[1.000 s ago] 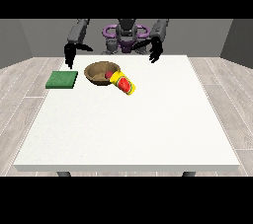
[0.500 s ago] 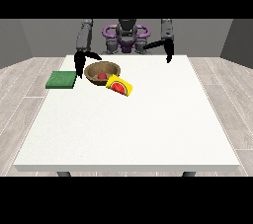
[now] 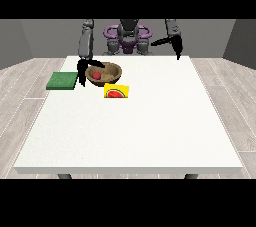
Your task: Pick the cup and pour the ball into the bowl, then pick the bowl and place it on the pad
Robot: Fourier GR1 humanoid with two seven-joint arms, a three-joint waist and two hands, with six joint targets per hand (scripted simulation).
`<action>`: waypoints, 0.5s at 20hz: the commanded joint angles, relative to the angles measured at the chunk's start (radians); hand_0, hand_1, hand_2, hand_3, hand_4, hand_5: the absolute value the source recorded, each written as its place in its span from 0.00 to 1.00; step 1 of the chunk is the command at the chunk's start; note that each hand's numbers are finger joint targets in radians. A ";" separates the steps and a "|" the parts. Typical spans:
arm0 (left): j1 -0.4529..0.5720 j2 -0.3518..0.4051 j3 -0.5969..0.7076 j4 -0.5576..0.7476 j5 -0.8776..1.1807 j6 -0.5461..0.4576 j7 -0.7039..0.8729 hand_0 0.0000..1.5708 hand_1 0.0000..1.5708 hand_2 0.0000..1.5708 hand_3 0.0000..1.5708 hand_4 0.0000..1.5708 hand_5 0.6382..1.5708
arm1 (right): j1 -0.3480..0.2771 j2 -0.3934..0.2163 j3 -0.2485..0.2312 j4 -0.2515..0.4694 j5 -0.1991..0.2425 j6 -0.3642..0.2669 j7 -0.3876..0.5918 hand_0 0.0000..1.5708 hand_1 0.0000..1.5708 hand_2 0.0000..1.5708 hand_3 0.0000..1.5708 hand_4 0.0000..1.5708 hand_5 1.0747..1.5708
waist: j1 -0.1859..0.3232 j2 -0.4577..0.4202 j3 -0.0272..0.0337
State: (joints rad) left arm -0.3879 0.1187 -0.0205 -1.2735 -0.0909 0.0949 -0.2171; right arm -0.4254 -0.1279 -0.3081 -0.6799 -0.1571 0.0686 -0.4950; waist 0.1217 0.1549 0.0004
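Red ball (image 3: 96, 75) already in wooden bowl (image 3: 114, 69); yellow cup (image 3: 116, 91) tipped on the surface (image 3: 130, 131) at the bowl's five o'clock. Hand at the view's left (image 3: 82, 69) at nine o'clock, fingers spread round the rim. Green pad (image 3: 62, 80) further out at nine. Other hand (image 3: 176, 46) raised, well apart; fingers unclear.

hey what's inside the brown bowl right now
A red ball lies inside the brown bowl, toward its side nearest the hand at the view's left. The bowl's near wall hides part of the floor inside.
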 commanded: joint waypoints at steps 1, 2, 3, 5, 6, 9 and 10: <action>-0.023 0.025 0.043 0.003 0.010 -0.019 0.040 0.00 0.00 0.00 0.00 0.00 0.99 | -0.029 -0.001 0.025 0.073 0.008 0.013 -0.015 0.00 0.00 0.00 0.00 0.09 0.99 | -0.033 -0.003 0.0000; -0.026 0.035 0.054 -0.002 0.017 -0.025 0.006 0.00 0.00 0.00 0.00 0.00 0.99 | -0.053 0.038 0.018 0.081 0.008 -0.046 -0.050 0.00 0.00 0.00 0.00 0.08 0.98 | -0.013 0.020 0.0000; -0.030 -0.002 0.007 -0.062 -0.009 -0.005 0.057 0.00 0.00 0.00 0.00 0.00 0.99 | -0.075 -0.015 -0.002 0.137 0.002 0.000 -0.090 0.00 0.00 0.00 0.00 0.04 0.98 | 0.007 0.040 0.0004; 0.024 0.035 0.041 -0.021 0.024 -0.053 -0.051 0.00 0.00 0.00 0.00 0.00 0.99 | -0.062 0.011 -0.022 0.114 -0.038 -0.017 0.003 0.00 0.00 0.00 0.00 0.25 1.00 | 0.013 0.042 -0.0001; -0.005 -0.005 0.002 -0.061 0.000 -0.018 -0.020 0.00 0.00 0.00 0.00 0.00 0.99 | -0.050 -0.015 -0.071 0.149 -0.067 -0.045 0.051 0.00 0.00 0.00 0.00 0.30 0.95 | 0.026 0.082 0.0007; -0.016 0.022 0.001 -0.085 0.013 -0.055 0.019 0.00 0.00 0.00 0.00 0.22 1.00 | 0.044 -0.034 -0.018 0.175 0.052 -0.218 0.053 1.00 1.00 1.00 0.30 0.50 0.84 | 0.068 0.067 -0.0006; -0.051 0.022 0.007 -0.087 0.014 -0.051 -0.004 0.00 0.00 0.00 0.00 0.30 0.99 | 0.060 -0.036 0.023 0.168 0.118 -0.279 0.005 1.00 1.00 1.00 0.69 0.54 0.87 | 0.076 0.117 -0.0019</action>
State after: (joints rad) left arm -0.4112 0.1377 -0.0045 -1.3305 -0.0798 0.0583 -0.2187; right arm -0.4391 -0.1580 -0.3275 -0.6170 -0.1427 -0.0524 -0.5507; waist 0.1559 0.1934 -0.0316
